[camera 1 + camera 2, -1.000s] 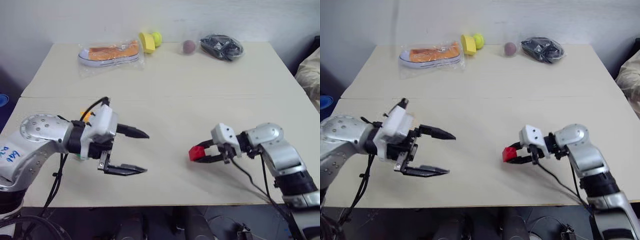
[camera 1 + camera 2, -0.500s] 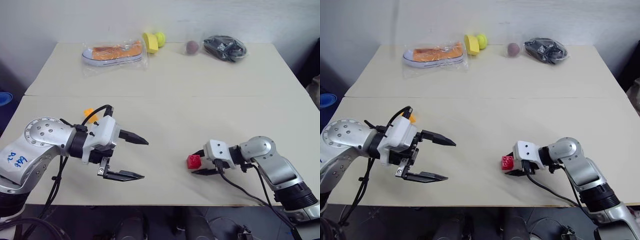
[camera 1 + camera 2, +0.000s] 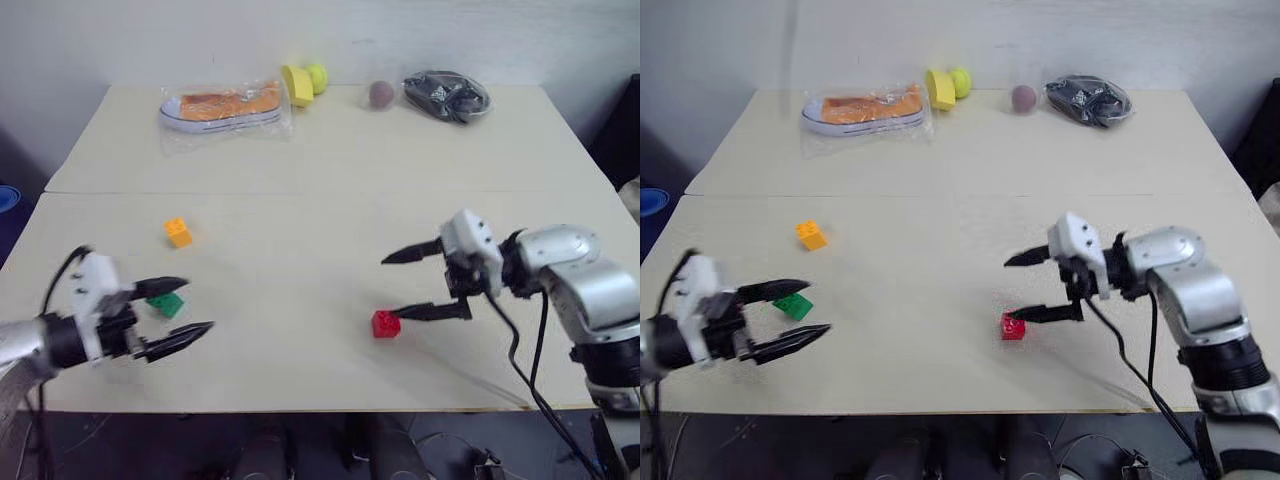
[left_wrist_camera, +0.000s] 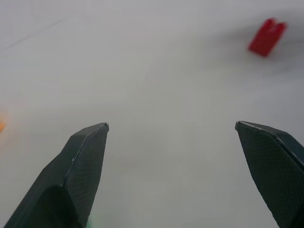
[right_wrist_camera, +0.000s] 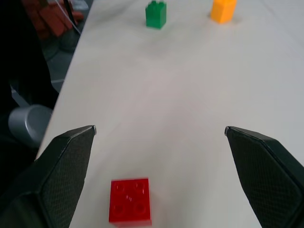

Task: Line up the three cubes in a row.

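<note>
Cubes, three, studded plastic, on pale table (image 3: 330,160).

Item 1: red cube (image 3: 386,323). Lower centre-right of the head view, resting free on the tabletop. A second ago it sat pinched in the right gripper (image 3: 424,282); that gripper has since let go and lifted, and its fingers now stand spread wide above and just right of the cube, holding nothing. In the right wrist view the cube lies between the two fingertips, touching neither.

Item 2: green cube (image 3: 166,303). Lower left of the head view, just behind the left gripper (image 3: 184,308). This gripper has swung away from the table's middle to the lower left; its fingers are wide apart and empty, the upper tip near the green cube, contact not evident.

Item 3: orange-yellow cube (image 3: 178,231). Left of centre, a little above the green one in the frame, untouched.

Status, as a judgement: red has been set down well apart from the other two, so no row exists yet. Green and orange-yellow sit near each other at left; the left gripper's new position suggests green is the next to be picked up and carried towards red.

Unrelated items along the far edge: bagged shoe (image 3: 222,104), yellow-green ball (image 3: 315,76), dull purple ball (image 3: 379,93), dark bagged bundle (image 3: 443,94).
</note>
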Available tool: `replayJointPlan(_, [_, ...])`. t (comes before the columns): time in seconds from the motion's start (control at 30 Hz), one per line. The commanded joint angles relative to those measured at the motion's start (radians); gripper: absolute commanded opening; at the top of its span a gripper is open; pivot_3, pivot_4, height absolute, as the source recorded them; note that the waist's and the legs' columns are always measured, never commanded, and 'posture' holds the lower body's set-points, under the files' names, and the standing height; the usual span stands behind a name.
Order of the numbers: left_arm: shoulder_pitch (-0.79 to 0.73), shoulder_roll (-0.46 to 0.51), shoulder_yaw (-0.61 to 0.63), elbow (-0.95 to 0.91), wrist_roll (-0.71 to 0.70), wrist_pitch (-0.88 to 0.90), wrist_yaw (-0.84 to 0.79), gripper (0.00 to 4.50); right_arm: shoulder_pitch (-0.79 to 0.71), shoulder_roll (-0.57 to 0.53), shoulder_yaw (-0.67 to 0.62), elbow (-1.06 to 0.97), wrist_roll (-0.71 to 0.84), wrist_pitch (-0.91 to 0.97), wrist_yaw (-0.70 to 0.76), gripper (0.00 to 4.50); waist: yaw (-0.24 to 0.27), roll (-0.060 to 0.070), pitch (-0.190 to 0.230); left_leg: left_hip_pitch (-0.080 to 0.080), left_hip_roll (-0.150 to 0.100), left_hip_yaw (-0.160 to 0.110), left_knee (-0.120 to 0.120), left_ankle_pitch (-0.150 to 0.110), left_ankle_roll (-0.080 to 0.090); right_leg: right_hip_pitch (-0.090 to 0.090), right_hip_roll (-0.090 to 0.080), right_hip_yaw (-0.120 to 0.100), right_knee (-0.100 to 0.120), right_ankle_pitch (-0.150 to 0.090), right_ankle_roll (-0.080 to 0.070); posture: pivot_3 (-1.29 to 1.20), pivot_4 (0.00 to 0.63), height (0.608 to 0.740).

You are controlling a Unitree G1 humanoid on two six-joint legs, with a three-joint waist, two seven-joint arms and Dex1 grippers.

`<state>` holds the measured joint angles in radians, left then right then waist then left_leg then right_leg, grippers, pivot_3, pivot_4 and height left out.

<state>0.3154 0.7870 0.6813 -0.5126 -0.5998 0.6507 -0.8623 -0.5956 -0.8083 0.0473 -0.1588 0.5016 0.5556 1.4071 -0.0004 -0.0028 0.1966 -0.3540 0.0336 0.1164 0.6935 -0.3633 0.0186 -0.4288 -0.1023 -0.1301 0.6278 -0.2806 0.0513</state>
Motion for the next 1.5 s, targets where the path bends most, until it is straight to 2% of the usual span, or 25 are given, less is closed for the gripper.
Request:
replayJointPlan(0.03, [0.058, -0.060, 0.108, 0.023, 0.044, -0.049, 0.068, 4.50, -0.034, -0.019, -0.031, -0.022, 0.052, 0.031, 0.008, 4.47, 0.003, 0.000, 0.000, 0.000, -0.001, 0.000, 0.000, 0.000, 0.001, 0.000, -0.001, 0.000, 0.000, 0.000, 0.000, 0.00, 0.150, 0.740])
replayJointPlan(0.17, [0.043, -0.090, 0.085, 0.063, 0.052, -0.057, 0.113, 4.50, -0.054, -0.008, -0.026, -0.027, 0.076, 0.045, 0.006, 4.47, 0.004, -0.001, 0.000, 0.000, -0.003, 0.000, 0.000, -0.002, 0.003, 0.000, -0.006, -0.002, 0.000, 0.000, 0.000, 0.00, 0.150, 0.740])
replayJointPlan(0.3, [-0.064, -0.089, 0.005, 0.111, 0.045, -0.038, 0.154, 4.50, -0.063, 0.002, -0.024, -0.044, 0.094, 0.057, -0.013, 4.47, 0.001, -0.001, 0.000, 0.000, -0.004, 0.000, 0.000, -0.002, 0.003, 0.000, -0.007, -0.002, 0.001, 0.000, 0.000, 0.00, 0.150, 0.740])
replayJointPlan(0.57, [-0.206, -0.060, -0.178, 0.250, 0.144, -0.057, 0.192, 4.50, -0.041, -0.007, -0.050, -0.108, 0.147, 0.092, -0.046, 4.47, -0.004, -0.001, -0.001, 0.000, -0.003, 0.002, 0.000, -0.002, 0.003, -0.001, -0.006, -0.003, 0.001, 0.000, 0.000, 0.00, 0.150, 0.740])
replayJointPlan(0.67, [-0.222, -0.050, -0.205, 0.299, 0.167, -0.078, 0.178, 3.95, -0.037, -0.005, -0.056, -0.123, 0.159, 0.097, -0.067, 4.50, -0.004, -0.001, -0.001, 0.000, -0.003, 0.002, 0.000, -0.002, 0.003, -0.001, -0.006, -0.002, 0.001, 0.000, 0.001, 0.00, 0.150, 0.740])
replayJointPlan(0.93, [-0.228, -0.017, -0.251, 0.331, 0.181, -0.106, 0.123, 1.51, -0.019, -0.023, -0.064, -0.135, 0.165, 0.092, -0.089, 4.50, -0.004, -0.001, -0.001, 0.000, -0.003, 0.002, 0.000, -0.002, 0.002, -0.001, -0.006, -0.002, 0.001, 0.000, 0.001, 0.00, 0.150, 0.740])
replayJointPlan(1.17, [-0.323, 0.020, -0.375, 0.274, 0.130, -0.142, -0.044, 1.49, 0.050, -0.090, -0.083, -0.148, 0.161, 0.078, -0.058, 4.50, 0.004, -0.001, -0.001, -0.001, -0.004, 0.001, 0.000, -0.003, 0.003, 0.000, -0.007, -0.003, 0.000, 0.000, 0.001, 0.00, 0.150, 0.740])
replayJointPlan(1.3, [-0.493, 0.056, -0.612, 0.245, 0.172, -0.166, -0.205, 1.49, 0.173, -0.195, -0.099, -0.156, 0.115, 0.018, 0.015, 4.50, 0.015, -0.001, -0.001, -0.001, -0.004, 0.001, 0.000, -0.003, 0.003, 0.000, -0.007, -0.003, 0.000, 0.001, 0.001, 0.00, 0.150, 0.740])
replayJointPlan(1.5, [-0.701, -0.004, -0.893, 0.299, 0.297, -0.256, -0.317, 1.49, 0.334, -0.269, -0.179, -0.200, 0.096, -0.017, 0.010, 4.50, 0.012, -0.001, -0.001, 0.000, -0.004, 0.005, 0.000, -0.002, 0.003, 0.000, -0.003, -0.001, 0.000, 0.001, 0.002, 0.00, 0.150, 0.740])
